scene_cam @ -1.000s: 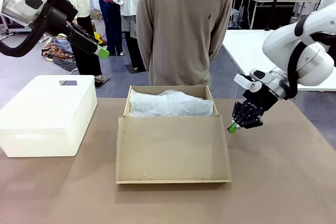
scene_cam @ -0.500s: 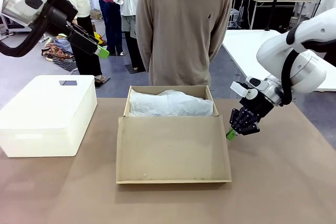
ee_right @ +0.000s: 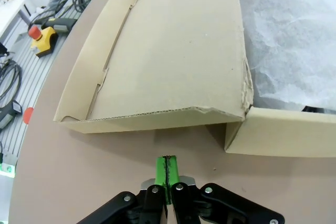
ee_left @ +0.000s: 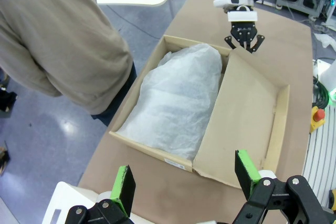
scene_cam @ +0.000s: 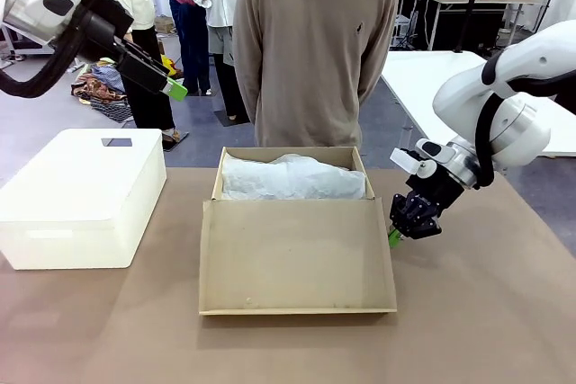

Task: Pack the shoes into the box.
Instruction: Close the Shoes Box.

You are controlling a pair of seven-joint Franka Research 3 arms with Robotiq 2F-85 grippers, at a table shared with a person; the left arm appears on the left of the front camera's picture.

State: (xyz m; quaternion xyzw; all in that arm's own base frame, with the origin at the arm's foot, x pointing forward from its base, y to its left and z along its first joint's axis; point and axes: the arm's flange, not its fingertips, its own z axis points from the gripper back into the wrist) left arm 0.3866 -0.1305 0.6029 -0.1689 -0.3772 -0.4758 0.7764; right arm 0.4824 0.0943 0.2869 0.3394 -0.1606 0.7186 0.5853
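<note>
Right tool (scene_cam: 393, 237), pressed together, now nearer lid (scene_cam: 297, 254) edge at 3 o'clock; slide under, lift toward 12 o'clock. Left tool (scene_cam: 176, 90): spread, empty.

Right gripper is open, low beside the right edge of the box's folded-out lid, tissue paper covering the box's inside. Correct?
Not quite: the right gripper is shut, jaws pressed together, as the right wrist view shows. The rest holds: it sits low beside the lid edge, and tissue paper covers the box inside.
</note>
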